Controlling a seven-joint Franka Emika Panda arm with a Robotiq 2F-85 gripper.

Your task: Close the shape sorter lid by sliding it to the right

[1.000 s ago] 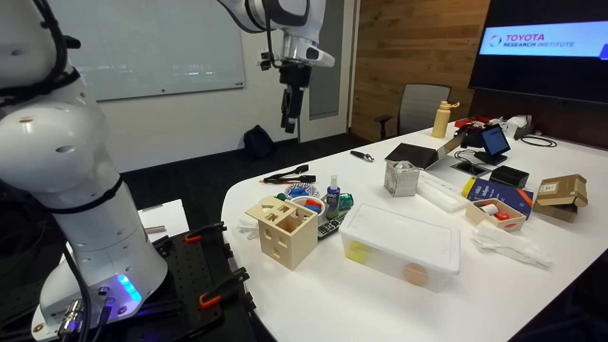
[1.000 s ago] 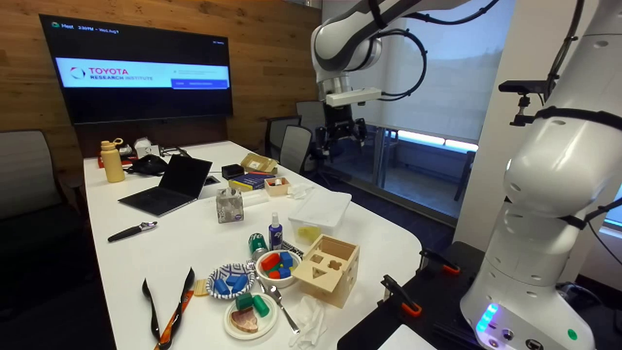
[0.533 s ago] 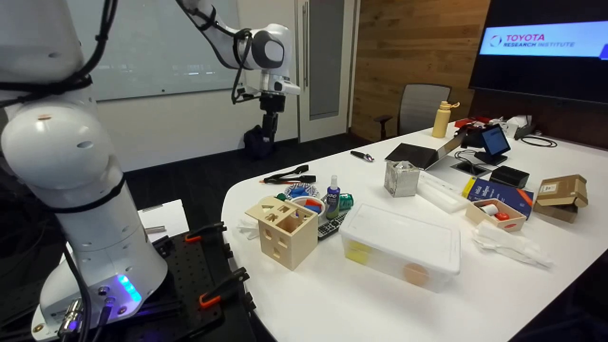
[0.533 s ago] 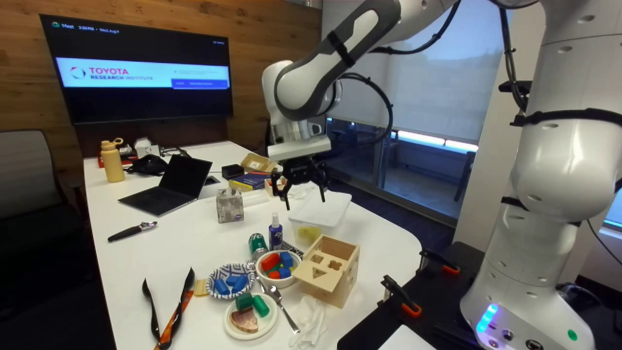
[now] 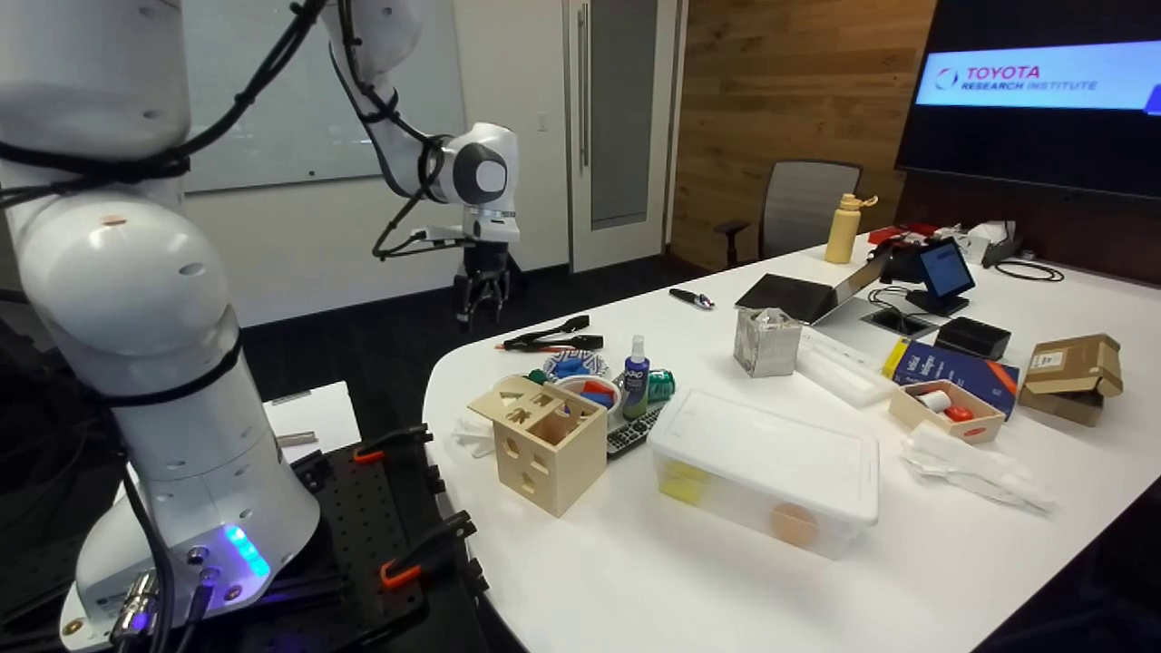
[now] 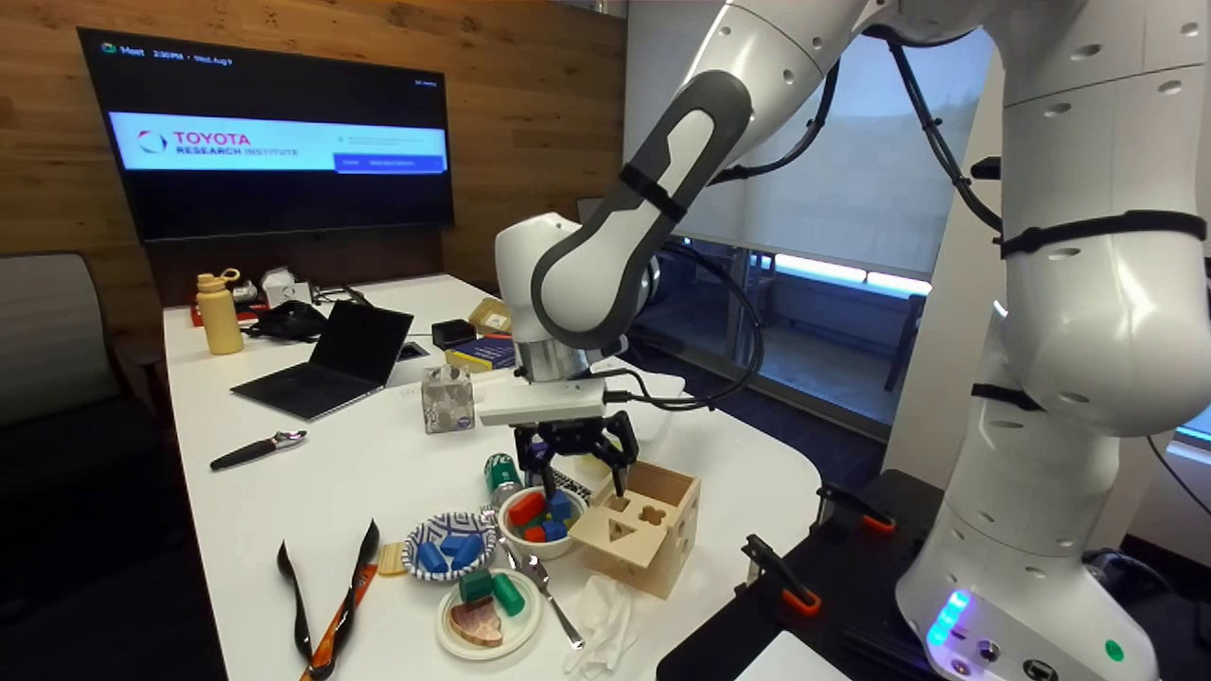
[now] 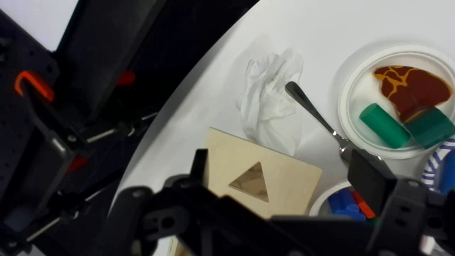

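The shape sorter (image 5: 549, 481) stands upright on the white worktop (image 5: 653, 580), below my pincer (image 6: 586, 490), and its lid (image 6: 643, 538) covers only part of the top. The panel juts out past one edge, toward the crumpled tissue (image 7: 265, 92), and leaves the rest of the top open under the pincer. In an exterior view I can make out a triangular, a square and a four-lobed hole in it.

I have the pincer spread wide, fingers pointing down, in the air above the shape sorter and apart from the lid. How squarely it sits over the lid I cannot tell. From the wrist I see the triangular hole between the two fingers, and one finger hides part of the white bowl (image 6: 520, 551), which holds red, blue and green blocks (image 6: 527, 510). That bowl also sits lower than the pincer, just beside the shape sorter.

Below the pincer and near it I see the patterned dish (image 6: 413, 537) with blue pieces (image 6: 430, 558), and the white plate (image 7: 344, 106) carrying two green pieces (image 7: 385, 126) and a steak-shaped slice (image 7: 416, 85). A metal utensil (image 7: 308, 101) lies between plate and tissue, its handle end at the tissue's edge.

Behind the pincer, in an exterior view, the spray bottle (image 5: 636, 390) is partly hidden; the green can (image 6: 500, 470) shows just beside the fingers there. The clear plastic container (image 5: 771, 444) is farther from the pincer than the shape sorter.
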